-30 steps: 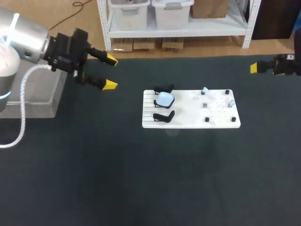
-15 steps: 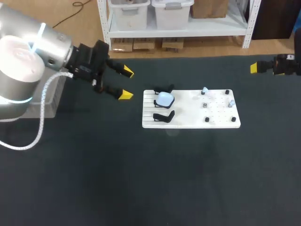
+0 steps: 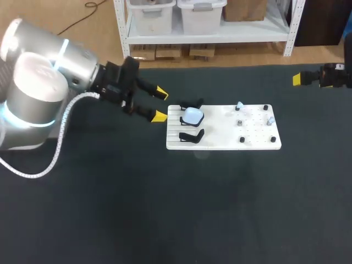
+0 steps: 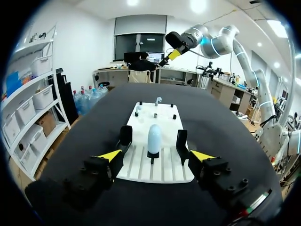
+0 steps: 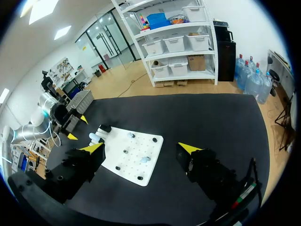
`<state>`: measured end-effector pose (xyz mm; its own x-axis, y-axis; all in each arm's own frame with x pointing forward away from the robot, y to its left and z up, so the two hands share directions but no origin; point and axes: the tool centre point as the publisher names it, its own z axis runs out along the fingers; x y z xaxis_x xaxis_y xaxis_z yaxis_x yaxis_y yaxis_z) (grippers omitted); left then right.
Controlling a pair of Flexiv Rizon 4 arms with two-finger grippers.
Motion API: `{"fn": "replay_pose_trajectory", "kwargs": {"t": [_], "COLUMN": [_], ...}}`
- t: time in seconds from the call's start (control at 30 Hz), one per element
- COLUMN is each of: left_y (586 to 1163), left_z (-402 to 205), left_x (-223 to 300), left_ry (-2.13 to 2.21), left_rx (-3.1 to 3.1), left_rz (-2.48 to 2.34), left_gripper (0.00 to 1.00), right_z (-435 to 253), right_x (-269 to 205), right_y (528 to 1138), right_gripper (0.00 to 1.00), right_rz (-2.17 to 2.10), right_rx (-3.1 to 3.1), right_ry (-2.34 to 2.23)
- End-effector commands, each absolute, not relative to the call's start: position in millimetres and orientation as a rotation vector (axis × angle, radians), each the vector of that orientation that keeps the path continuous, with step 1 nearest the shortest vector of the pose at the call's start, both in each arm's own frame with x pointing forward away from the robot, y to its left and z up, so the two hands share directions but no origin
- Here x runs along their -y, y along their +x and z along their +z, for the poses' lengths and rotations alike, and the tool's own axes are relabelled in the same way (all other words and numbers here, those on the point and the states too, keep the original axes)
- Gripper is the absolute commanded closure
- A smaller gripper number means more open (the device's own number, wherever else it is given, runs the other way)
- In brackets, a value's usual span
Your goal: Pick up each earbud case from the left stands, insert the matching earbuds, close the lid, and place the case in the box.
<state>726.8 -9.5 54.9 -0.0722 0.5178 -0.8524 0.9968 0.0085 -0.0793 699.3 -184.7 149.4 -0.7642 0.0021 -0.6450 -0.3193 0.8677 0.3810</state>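
A pale blue earbud case (image 3: 193, 115) rests on a black stand at the left end of the white board (image 3: 253, 137). A second black stand (image 3: 191, 136) in front of it is empty. Small earbuds (image 3: 240, 105) sit on the board's pegged right half. My left gripper (image 3: 160, 104) hangs open just left of the board, fingers pointing at the case. In the left wrist view the case (image 4: 154, 139) stands ahead of the open left gripper (image 4: 155, 155), in line with the gap. My right gripper (image 3: 300, 80) is at the far right edge, away from the board, open (image 5: 140, 148).
Dark cloth covers the table (image 3: 181, 209). In the right wrist view the board (image 5: 117, 162) lies ahead with my left gripper (image 5: 76, 128) beyond it. The left wrist view shows black stands (image 4: 125, 135) on either side of the case.
My left arm has moved a little to the right and down, to the board's left end. The right arm has stayed put.
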Motion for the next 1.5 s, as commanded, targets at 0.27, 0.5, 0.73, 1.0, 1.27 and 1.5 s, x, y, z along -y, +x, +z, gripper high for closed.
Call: {"fn": "replay_pose_trajectory", "kwargs": {"t": [0.27,0.5,0.73,1.0,1.27,1.5], "left_y": [732.0,732.4,725.4,726.1,726.6,729.2], "left_z": [38.3,38.8,26.3,19.7,14.7,12.8], "left_x": [28.4,40.5,50.7,56.7,63.2,67.4], "left_ry": [1.506,1.509,1.542,1.545,1.546,1.542], "left_rx": [-1.622,-1.567,-1.557,-1.566,-1.568,-1.575], "left_rz": [-0.995,-1.018,-1.023,-1.037,-1.054,-1.051], "left_gripper": [0.23,0.21,0.21,0.25,0.29,0.34], "right_z": [149.7,149.7,149.7,149.7,149.7,149.7], "right_x": [184.7,184.7,184.7,184.7,184.7,184.7], "right_y": [699.2,699.2,699.2,699.2,699.2,699.2], "right_gripper": [0.00,0.00,0.00,0.00,0.00,0.00], "right_rz": [0.631,0.631,0.631,0.631,0.631,0.631], "right_rx": [-2.372,-2.372,-2.372,-2.372,-2.372,-2.372], "right_ry": [-0.229,-0.229,-0.229,-0.229,-0.229,-0.229]}}
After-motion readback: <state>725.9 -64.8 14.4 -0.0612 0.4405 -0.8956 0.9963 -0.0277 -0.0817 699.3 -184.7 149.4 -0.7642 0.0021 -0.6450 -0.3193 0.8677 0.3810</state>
